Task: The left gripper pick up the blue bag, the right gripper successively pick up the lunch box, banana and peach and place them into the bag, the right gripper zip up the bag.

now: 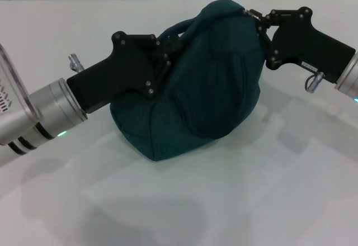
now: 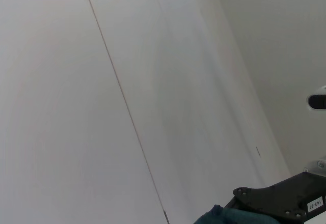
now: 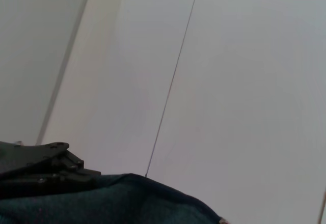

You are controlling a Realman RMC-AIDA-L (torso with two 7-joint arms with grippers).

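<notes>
Both end effectors are at your blue bag (image 1: 190, 100): the left end effector (image 1: 162, 61) clamped on its handle side, the right end effector (image 1: 258, 23) closing on the zipper end at its top right.

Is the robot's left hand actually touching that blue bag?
Touching. In the head view the left hand presses into the blue bag near its handle, with no gap visible between them.
</notes>
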